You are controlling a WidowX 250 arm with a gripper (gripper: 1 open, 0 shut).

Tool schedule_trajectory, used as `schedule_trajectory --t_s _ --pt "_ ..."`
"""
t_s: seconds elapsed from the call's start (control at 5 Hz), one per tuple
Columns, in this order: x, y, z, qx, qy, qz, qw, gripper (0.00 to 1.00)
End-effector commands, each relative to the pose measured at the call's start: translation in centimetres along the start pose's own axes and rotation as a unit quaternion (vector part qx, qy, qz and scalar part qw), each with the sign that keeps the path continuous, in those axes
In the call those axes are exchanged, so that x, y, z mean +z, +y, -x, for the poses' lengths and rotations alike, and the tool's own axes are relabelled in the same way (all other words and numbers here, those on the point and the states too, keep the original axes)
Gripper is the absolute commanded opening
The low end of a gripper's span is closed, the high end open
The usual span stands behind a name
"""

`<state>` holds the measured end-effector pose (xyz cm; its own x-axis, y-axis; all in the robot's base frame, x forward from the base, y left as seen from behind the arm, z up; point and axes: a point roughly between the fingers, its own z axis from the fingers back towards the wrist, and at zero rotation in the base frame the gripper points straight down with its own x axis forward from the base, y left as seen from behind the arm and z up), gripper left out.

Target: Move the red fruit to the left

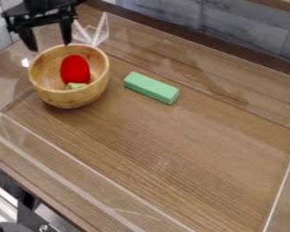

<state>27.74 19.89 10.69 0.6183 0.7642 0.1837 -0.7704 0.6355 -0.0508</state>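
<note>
Two black fingers (30, 36) of the gripper (47, 34) point downward, spread wide and empty, above the wooden bowl's (62, 93) far rim; inside it sits the red fruit (73, 69), on the worktop (172, 154).
</note>
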Motion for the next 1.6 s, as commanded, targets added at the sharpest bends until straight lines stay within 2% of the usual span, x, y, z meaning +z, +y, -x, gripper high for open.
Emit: schedule_trajectory --t_s 0.0,0.4,0.8,1.2,1.4 --pt "1.3 -0.6 -0.5 0.004 -0.036 0.002 0.9994 1.00" --pt "-0.4 -1.7 0.8 0.004 -0.033 -0.006 0.9994 1.00" --pt "-1.3 -2.2 1.1 0.016 -0.032 -0.018 0.9992 1.00" --pt "-2.0 -3.3 0.9 -0.024 -0.031 -0.019 0.9991 1.00" --pt "-2.1 -3.2 0.3 -0.064 -0.030 -0.014 0.9974 0.00"
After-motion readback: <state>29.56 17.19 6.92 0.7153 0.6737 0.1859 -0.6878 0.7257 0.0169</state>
